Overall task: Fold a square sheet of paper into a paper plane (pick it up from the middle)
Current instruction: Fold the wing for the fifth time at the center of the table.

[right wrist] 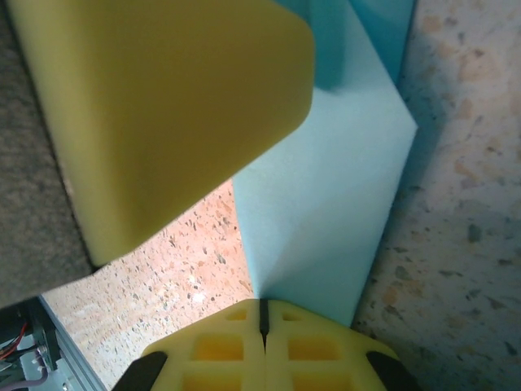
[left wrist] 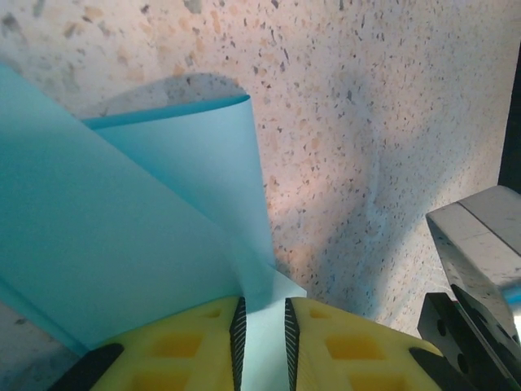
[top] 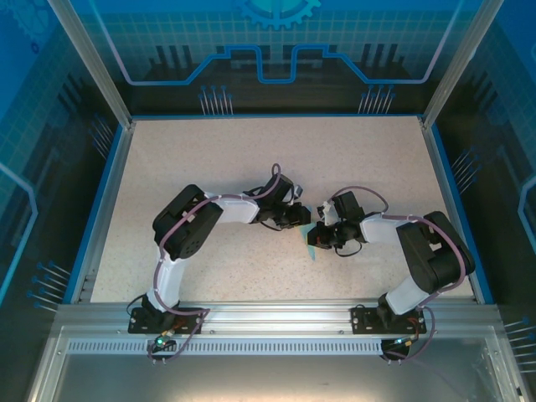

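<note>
While my left gripper (left wrist: 260,342) opens at the paper (left wrist: 122,252), its wrist view shows a curled flap. My right gripper (right wrist: 263,342) clamps the paper's edge

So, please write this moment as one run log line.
light-blue paper sheet: partly folded, lifted | left gripper: opening at sheet | right gripper: shut on sheet

In the overhead view, the square sheet of paper (top: 314,249) is nearly hidden beneath both arms, only a sliver showing. The left wrist view cuts it off at the left edge; the right wrist view loses its top behind a blurred yellow finger (right wrist: 163,106).
</note>
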